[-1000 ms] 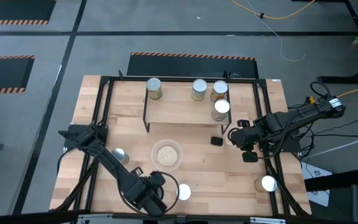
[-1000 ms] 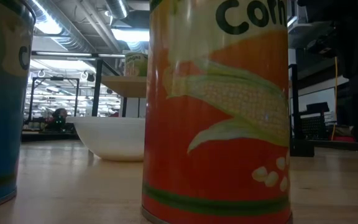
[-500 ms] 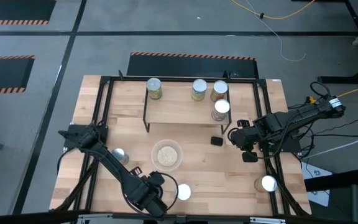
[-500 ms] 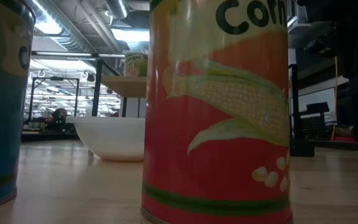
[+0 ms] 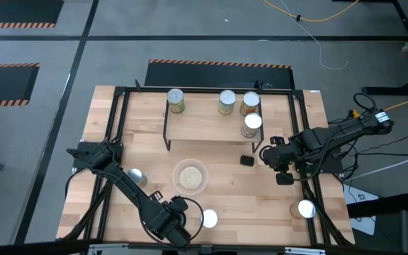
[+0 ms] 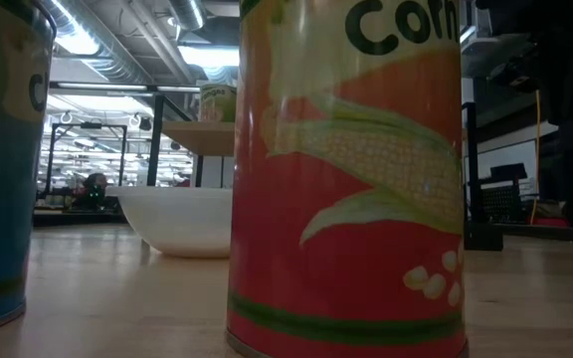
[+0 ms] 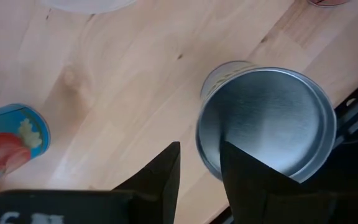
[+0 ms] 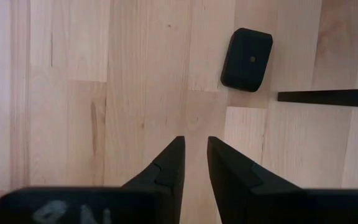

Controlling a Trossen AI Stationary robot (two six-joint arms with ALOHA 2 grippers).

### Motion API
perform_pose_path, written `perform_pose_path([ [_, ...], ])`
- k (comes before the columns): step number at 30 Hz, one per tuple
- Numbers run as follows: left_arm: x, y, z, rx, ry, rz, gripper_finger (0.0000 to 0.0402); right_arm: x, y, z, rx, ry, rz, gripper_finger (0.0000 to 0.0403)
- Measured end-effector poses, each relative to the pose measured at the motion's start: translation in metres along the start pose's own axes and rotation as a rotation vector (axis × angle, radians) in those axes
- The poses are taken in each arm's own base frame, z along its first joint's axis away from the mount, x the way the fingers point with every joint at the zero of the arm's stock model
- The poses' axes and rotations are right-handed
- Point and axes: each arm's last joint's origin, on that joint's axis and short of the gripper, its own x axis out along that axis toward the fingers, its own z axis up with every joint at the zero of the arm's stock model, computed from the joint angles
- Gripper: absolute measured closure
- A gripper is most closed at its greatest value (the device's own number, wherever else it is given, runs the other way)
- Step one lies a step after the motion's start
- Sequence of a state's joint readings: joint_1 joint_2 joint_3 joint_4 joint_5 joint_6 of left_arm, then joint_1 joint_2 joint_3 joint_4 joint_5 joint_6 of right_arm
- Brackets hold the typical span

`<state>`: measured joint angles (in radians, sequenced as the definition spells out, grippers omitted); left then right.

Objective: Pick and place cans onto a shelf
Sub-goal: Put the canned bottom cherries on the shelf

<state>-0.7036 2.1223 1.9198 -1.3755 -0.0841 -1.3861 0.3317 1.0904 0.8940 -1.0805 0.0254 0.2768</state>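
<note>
Almost nothing has moved since the earlier frame: only my left arm has sunk a touch, and the cans and right arm sit as they did.

The table (image 5: 112, 113) carries the shelf (image 5: 204, 126) at its far side, with four cans on or at it: one at the left (image 5: 176, 100), two side by side (image 5: 227, 101) (image 5: 251, 103), and one in front of those (image 5: 252, 125). The bowl (image 5: 190, 176) sits mid-table. Still loose are a can (image 5: 137, 178) left of the bowl, one at the near right (image 5: 305, 209), and the one I'm after (image 5: 210, 218) at the near edge.

My left gripper (image 7: 197, 171) hangs just beside that silver-topped can (image 7: 266, 127), fingers slightly apart and holding nothing. The gap looks narrower than the can, so I judge I must open wider, shift sideways until the can is centred between the fingers, then descend and close on its wall below the rim. A blue-labelled can (image 7: 8, 137) lies close; I'd keep clear of it.

My right gripper (image 8: 194, 162) waits near the black block (image 8: 247, 59), fingers nearly closed, empty.
</note>
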Motion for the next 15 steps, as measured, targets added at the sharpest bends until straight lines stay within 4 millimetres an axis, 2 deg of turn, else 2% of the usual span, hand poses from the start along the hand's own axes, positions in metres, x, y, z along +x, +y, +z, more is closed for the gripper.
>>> perform_pose_path([
  [5, 0.0, 0.0, 0.0, 0.0, 0.0, -0.001, 0.0302, 0.0, 0.0, 0.0, 0.0, 0.0, 0.0, 0.0329],
  [15, 0.0, 0.0, 0.0001, 0.008, -0.003, 0.0, 0.035, 0.0, -0.0001, 0.0, 0.0, 0.0, 0.0, 0.0329],
])
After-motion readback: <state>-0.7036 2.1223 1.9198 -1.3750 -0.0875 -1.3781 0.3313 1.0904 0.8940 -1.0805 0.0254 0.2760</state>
